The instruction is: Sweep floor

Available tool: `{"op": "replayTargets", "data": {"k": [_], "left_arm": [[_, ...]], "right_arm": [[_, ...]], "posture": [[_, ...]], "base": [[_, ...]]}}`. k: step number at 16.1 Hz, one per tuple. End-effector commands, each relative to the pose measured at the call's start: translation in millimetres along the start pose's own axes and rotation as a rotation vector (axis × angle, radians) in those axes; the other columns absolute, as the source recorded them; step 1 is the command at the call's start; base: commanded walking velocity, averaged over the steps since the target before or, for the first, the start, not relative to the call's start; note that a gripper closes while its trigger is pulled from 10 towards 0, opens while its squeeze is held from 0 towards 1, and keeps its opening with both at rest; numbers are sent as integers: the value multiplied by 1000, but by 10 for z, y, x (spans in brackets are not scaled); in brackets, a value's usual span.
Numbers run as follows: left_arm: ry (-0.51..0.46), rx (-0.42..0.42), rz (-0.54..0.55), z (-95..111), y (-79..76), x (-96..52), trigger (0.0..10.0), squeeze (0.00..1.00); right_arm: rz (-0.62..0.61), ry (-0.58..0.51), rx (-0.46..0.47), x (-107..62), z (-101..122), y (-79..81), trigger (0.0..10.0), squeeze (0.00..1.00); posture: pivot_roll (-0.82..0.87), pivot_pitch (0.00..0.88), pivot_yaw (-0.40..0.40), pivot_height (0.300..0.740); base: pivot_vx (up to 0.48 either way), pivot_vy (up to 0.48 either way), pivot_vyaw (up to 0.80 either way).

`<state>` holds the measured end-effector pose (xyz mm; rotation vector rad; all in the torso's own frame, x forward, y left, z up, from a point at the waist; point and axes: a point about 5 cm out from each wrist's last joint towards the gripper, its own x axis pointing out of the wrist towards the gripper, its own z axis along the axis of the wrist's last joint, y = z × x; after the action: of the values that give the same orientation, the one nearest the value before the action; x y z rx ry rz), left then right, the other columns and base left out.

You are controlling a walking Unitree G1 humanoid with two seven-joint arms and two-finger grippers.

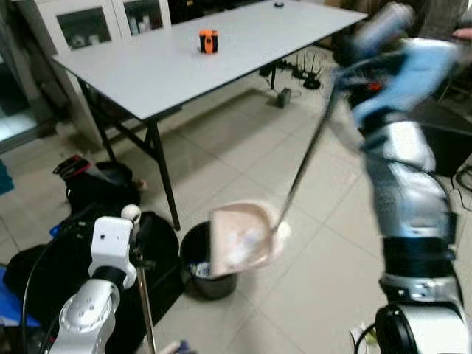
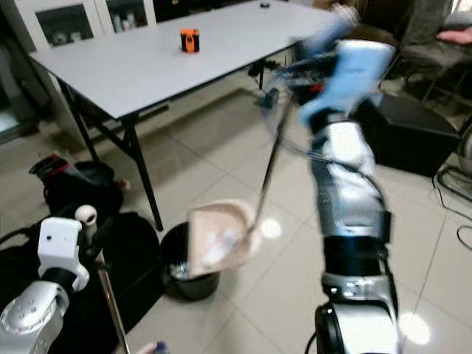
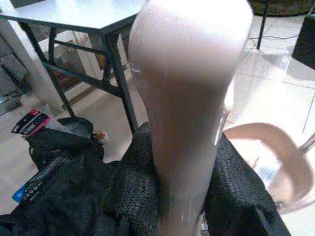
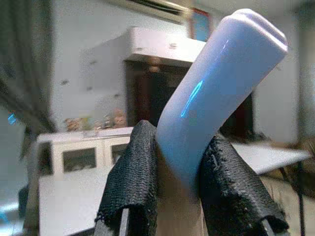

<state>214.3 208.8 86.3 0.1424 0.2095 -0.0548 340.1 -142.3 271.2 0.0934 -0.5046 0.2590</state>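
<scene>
Black fingers (image 4: 133, 187) of the right gripper (image 4: 177, 182), closed on a pale blue handle (image 4: 216, 83).
From that raised grip a thin metal shaft (image 1: 302, 166) slopes down and away to a pink dustpan (image 1: 243, 240), which hangs tilted over the rim of a small black bin (image 1: 198, 273) on the tiled floor (image 1: 324, 287); the scene here is motion-blurred. Left gripper (image 3: 182, 196), lower than the right one, has its fingers closed against a pale pink broom handle (image 3: 189, 98) that rises between them, with the slim broom shaft (image 1: 145, 310) running down below the wrist. Beyond the left fingers lie black bags (image 1: 96, 184) beside a grey table (image 1: 184, 59), on which stands a small orange object (image 1: 209, 40).
</scene>
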Motion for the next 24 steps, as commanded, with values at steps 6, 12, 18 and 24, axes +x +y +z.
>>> {"op": "replayTargets", "data": {"k": [6,12,18,24], "left_arm": [[-44,15,13,96,17,72,10000,0],[-57,3,19,102,1,92,10000,0],[-72,7,20,108,-8,150,10000,0],[-85,8,48,98,-27,135,10000,0]], "right_arm": [[165,-200,-46,244,68,478,10000,0],[387,-282,-115,174,-81,1065,10000,0],[592,-325,-227,31,-213,1442,10000,0],[678,-376,-206,-109,-273,1714,10000,0]], "posture": [[114,0,14,740],[111,0,10,740],[97,0,11,740],[108,0,0,740]], "base": [[0,0,0],[0,0,0],[0,0,0],[0,0,0]]}}
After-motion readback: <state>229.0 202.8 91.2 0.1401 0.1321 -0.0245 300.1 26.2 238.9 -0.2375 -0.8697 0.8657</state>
